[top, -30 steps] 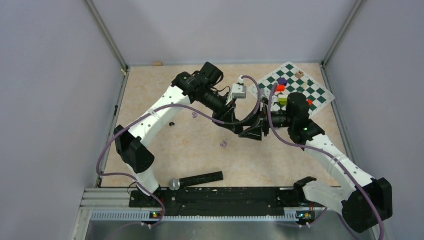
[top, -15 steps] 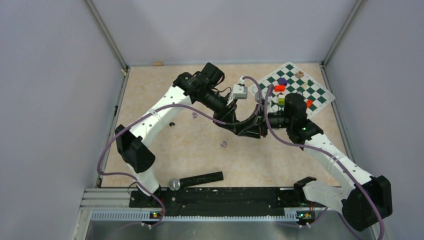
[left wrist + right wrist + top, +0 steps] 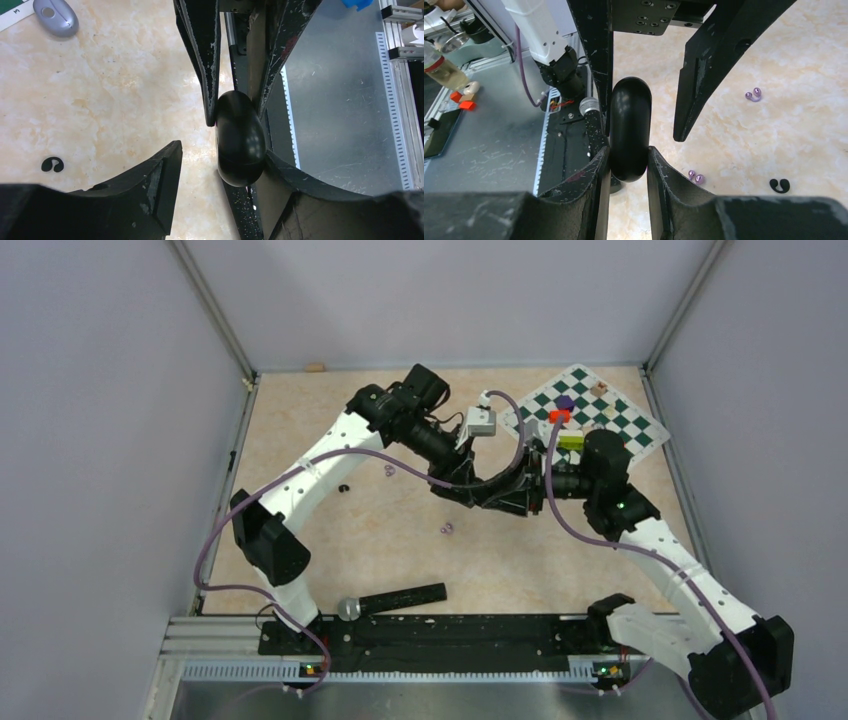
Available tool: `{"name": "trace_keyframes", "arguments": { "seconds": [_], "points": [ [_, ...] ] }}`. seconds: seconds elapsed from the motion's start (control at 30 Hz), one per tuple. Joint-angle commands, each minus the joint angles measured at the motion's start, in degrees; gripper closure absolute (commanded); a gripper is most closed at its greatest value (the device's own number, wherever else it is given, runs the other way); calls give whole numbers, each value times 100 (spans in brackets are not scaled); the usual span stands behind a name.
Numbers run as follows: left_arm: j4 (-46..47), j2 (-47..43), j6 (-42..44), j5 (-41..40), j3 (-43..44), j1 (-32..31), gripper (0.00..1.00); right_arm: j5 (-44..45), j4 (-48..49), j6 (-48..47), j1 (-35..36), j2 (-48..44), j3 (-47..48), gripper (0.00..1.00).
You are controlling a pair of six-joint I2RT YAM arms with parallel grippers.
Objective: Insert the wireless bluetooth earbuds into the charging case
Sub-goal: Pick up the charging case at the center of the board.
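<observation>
While the right gripper [image 3: 628, 151] is clamped on the glossy black charging case [image 3: 240, 125], both of its fingers pressed against the case's flanks, the left gripper [image 3: 222, 150] meets it from the opposite side with its jaws apart. One left finger touches the case; the other stands off from it with a clear gap of table showing between. The case is an oval shell that looks closed, with a faint seam near one end. From above, the two arms meet over the middle of the marbled table [image 3: 290, 410], just beside the near corner of the green-and-white chessboard [image 3: 600, 415], and the case itself is hidden between the grippers.

The earbuds lie loose on the table, all apart from the case. One lilac earbud [image 3: 753, 94] sits by itself farther out, a second lilac earbud [image 3: 696, 176] lies nearer the right gripper, and a black earbud [image 3: 779, 185] rests well apart from that second one. A grey oval object [image 3: 56, 17] lies at the edge of the chessboard, and a black rod with a silver head [image 3: 395, 600] lies near the arms' bases.
</observation>
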State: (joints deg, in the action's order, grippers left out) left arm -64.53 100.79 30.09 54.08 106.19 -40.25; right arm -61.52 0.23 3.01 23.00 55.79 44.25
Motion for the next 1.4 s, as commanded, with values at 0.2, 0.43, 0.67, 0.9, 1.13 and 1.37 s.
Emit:
{"name": "trace_keyframes", "arguments": {
  "seconds": [0.2,0.43,0.67,0.9,1.13,1.37],
  "points": [
    [294,-21,-110,-110,85,7,40,285,478,95,-59,-120,138,86],
    [324,10,-156,-36,120,4,45,501,756,375,-55,-22,40,87],
    [367,-13,-222,-38,152,8,51,622,874,515,-55,133,-19,87],
    [379,-71,-294,-243,224,17,56,641,1141,800,-115,191,-128,88],
    [447,-118,-360,-233,226,16,59,492,1550,1286,-321,250,-246,90],
    [579,-171,-517,-225,198,38,59,544,2009,1570,-319,255,-494,91]
  ]
}}
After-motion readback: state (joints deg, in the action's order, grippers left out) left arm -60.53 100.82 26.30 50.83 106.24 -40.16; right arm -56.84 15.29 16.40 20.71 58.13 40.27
